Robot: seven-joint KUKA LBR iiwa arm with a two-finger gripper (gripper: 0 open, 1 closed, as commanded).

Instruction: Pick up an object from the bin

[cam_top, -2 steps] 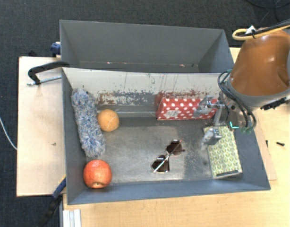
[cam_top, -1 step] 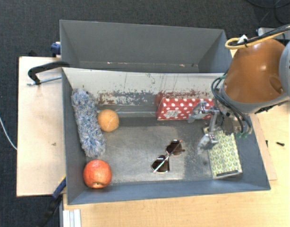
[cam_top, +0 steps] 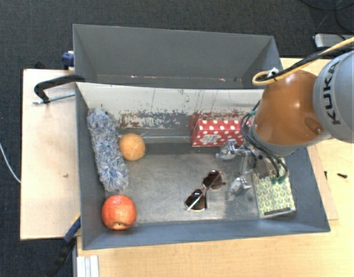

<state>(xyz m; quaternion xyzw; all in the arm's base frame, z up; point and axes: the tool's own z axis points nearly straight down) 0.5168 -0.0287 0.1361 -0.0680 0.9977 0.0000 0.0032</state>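
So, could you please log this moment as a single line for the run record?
gripper: right part of bin | between: sunglasses, green patterned packet | held: nothing visible

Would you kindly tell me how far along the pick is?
Done: the gripper is down at the right of the bin, between the sunglasses and a green patterned packet. In hand: nothing shows as held. Left: gripping one thing and lifting it out.

I see a pair of sunglasses (cam_top: 203, 190) with dark brownish lenses, lying flat and slanted on the bin floor (cam_top: 159, 183), right of centre, just beside my gripper (cam_top: 240, 178).
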